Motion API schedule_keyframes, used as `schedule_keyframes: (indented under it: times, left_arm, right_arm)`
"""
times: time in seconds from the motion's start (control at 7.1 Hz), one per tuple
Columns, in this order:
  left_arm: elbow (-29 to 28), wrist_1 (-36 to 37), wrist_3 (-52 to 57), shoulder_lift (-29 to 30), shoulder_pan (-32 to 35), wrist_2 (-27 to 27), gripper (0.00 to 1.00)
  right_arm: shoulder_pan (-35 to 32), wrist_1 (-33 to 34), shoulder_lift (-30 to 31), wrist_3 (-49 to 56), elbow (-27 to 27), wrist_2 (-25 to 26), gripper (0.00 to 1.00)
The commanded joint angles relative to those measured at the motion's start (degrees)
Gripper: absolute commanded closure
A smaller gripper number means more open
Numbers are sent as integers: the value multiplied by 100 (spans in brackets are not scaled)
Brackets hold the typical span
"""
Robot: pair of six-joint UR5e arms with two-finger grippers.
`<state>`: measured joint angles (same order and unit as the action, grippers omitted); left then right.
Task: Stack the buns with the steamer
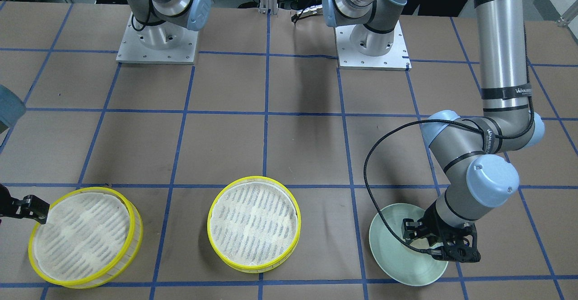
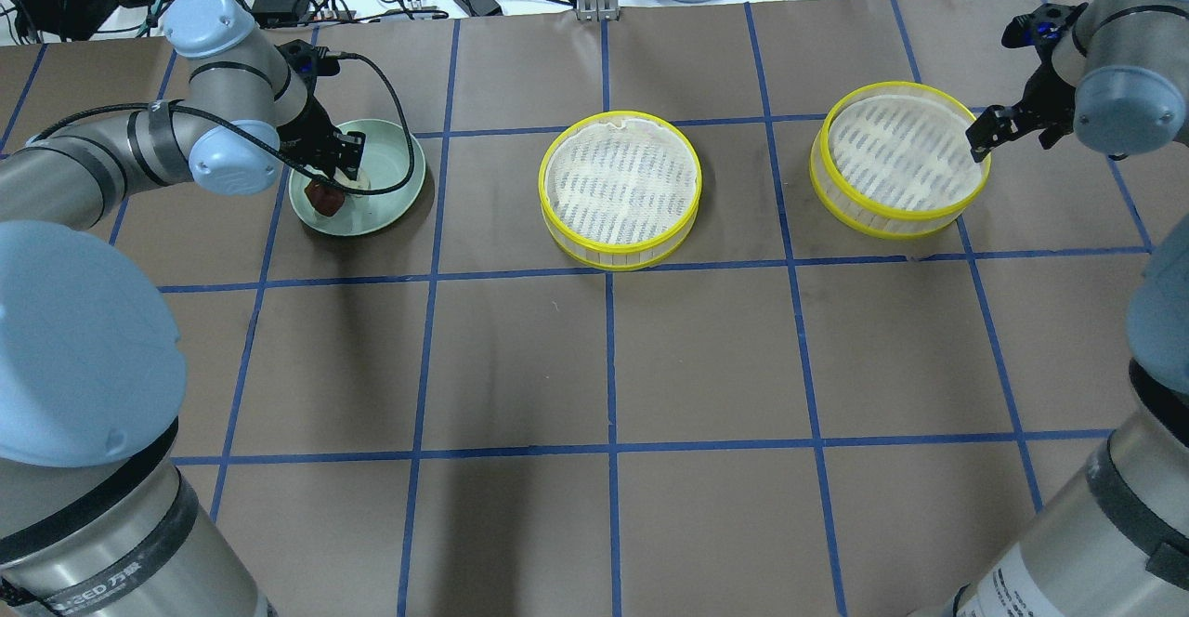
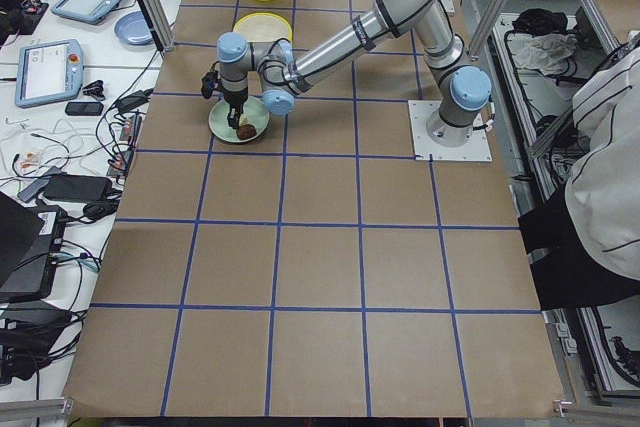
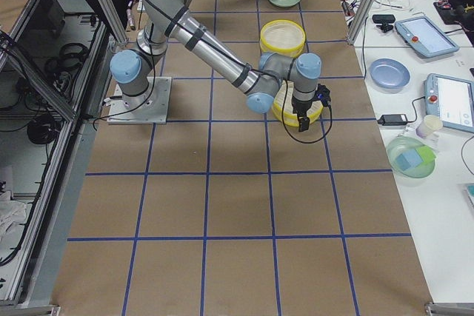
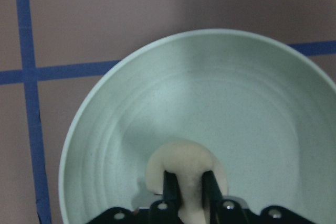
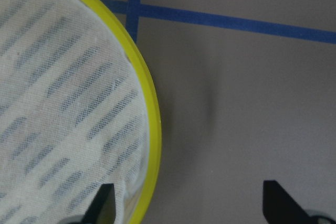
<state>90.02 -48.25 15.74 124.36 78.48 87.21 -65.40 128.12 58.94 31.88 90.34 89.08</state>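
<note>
On the brown table [image 2: 520, 357], the cream-white bun [image 5: 184, 156] lay in the pale green plate [image 5: 236, 87], with the left gripper [image 5: 189, 179] clenched on its middle and the reddish-brown bun [image 2: 322, 197] just beside. So narrow a pinch could, I judged, dent the soft dough or let it slip on lifting. The right gripper [image 6: 189, 203] stood released astride the rim of the yellow steamer [image 6: 152, 129], which a careless closing might tilt.

We make out white lettering on a black band [image 1: 505, 93] round the left arm [image 1: 500, 38], beginning "WAN", the rest too small to read. On another of its black bands [image 2: 97, 582], close under the overhead camera, we read "EED", followed by unclear characters.
</note>
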Motion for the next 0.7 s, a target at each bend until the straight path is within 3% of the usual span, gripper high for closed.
schedule_keyframes:
  times: [0.0,0.28,0.56]
  left_arm:
    - [-159,-43,-350,-244,53,-379,100]
    - [-414,-123,-1358,-438,499,-626,100]
    - [-476,-79,-2973,-553,1123,-1344,100]
  right_arm:
    - [1,151,-197,20,1,-487,12]
    - [1,170,-216,28,10,-427,60]
    - [1,161,-164,-33,10,-453,94]
